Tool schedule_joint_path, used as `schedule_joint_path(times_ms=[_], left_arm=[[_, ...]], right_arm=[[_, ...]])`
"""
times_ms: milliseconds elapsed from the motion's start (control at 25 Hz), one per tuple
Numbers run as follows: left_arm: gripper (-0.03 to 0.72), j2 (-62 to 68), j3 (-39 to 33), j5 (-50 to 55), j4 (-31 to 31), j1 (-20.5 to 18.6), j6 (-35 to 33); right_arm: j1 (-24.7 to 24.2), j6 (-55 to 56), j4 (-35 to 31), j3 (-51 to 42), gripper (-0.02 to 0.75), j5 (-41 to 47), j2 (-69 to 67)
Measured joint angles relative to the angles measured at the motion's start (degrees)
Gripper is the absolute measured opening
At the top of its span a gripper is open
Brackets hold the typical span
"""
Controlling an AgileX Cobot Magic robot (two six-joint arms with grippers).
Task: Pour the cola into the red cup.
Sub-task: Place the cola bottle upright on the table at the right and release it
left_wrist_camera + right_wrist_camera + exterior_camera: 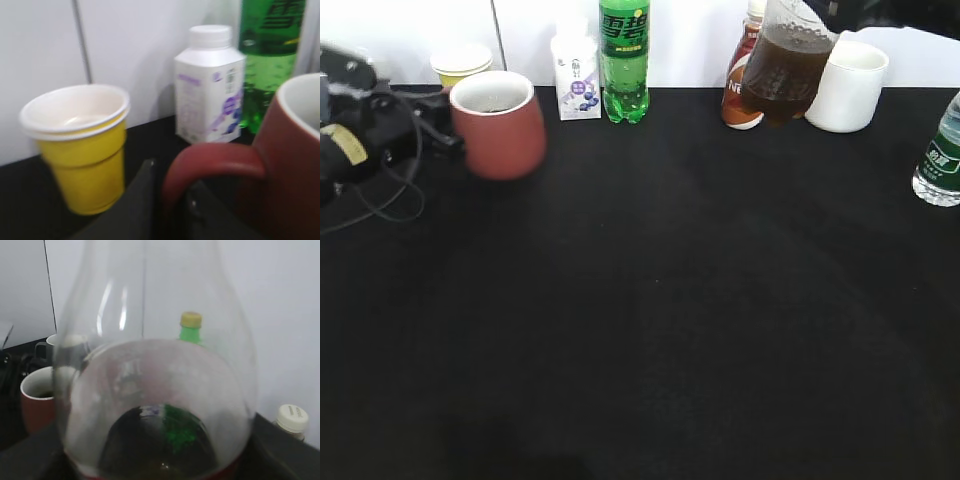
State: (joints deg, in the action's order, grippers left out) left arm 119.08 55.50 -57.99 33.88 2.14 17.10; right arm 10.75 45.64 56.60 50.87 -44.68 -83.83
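Note:
The red cup (500, 125) is at the far left of the black table, with dark liquid inside. My left gripper (448, 140) is shut on its loop handle (210, 160), one finger on each side (170, 200). The cola (785, 65) is a clear bottle of dark brown liquid, held up at the back right. It fills the right wrist view (155, 405), with the red label edge at the bottom. My right gripper (840, 14) holds it from the top edge of the exterior view; its fingers are out of frame there. The red cup also shows in the right wrist view (37, 400).
Along the back wall stand a yellow paper cup (462, 65), a white carton (576, 80), the green Sprite bottle (624, 60), a Nescafe bottle (740, 95) and a white mug (847, 85). A water bottle (940, 155) stands at the right edge. Black cloth (670, 300) covers the table.

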Motion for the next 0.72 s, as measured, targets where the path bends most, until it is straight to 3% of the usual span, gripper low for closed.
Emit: schedule_joint_path(times_ms=[440,600,720], left_arm=[[0.082,7.02,0.00,-5.01,-4.52,-0.83,-1.59],[0.324,5.07,-0.05,0.23,-2.53,-0.83,-0.78],[0.344,0.92,-5.84,2.08,-2.47,-1.24,-0.68]], right_arm=[[0.00,0.03,0.00,0.00,0.475,0.00,0.00],[0.00,0.03,0.00,0.00,0.475,-0.05,0.00],[0.00,0.03,-0.13,0.00,0.475,0.88,0.00]])
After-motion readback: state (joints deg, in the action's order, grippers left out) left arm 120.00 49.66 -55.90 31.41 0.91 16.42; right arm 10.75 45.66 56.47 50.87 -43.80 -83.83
